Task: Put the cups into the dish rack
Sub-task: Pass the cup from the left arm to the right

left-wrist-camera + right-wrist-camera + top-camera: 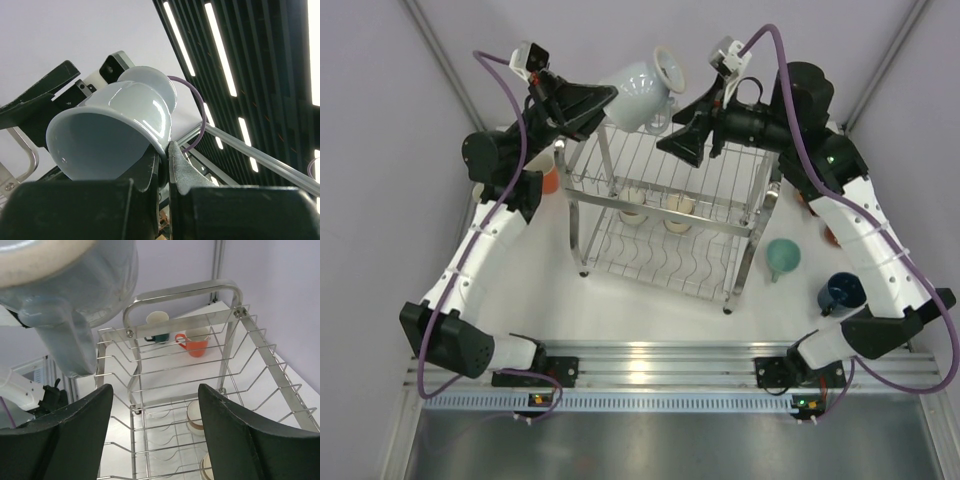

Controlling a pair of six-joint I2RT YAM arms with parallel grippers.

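1. Pale cup (638,95): held in the air over the far edge of the rack (600,200), lying on its side, clear of the wires.
2. Left gripper (605,100): fingers (182,172) clamped on the pale cup's rim, one on either side of the wall.
3. Right gripper (682,150): fingers (240,435) apart with nothing between them, just beside the pale cup, above the rack's far right part.
4. Rack: two wire tiers, standing mid-table (650,310). The lower tier carries two cream cups (635,205) side by side.
5. Mint cup (782,258): on the table just right of the rack. A navy cup (842,292) sits nearer the right edge, beside the right arm.
6. Orange cup (194,346): on the table beyond the rack's left side, next to a teal cup (157,338).
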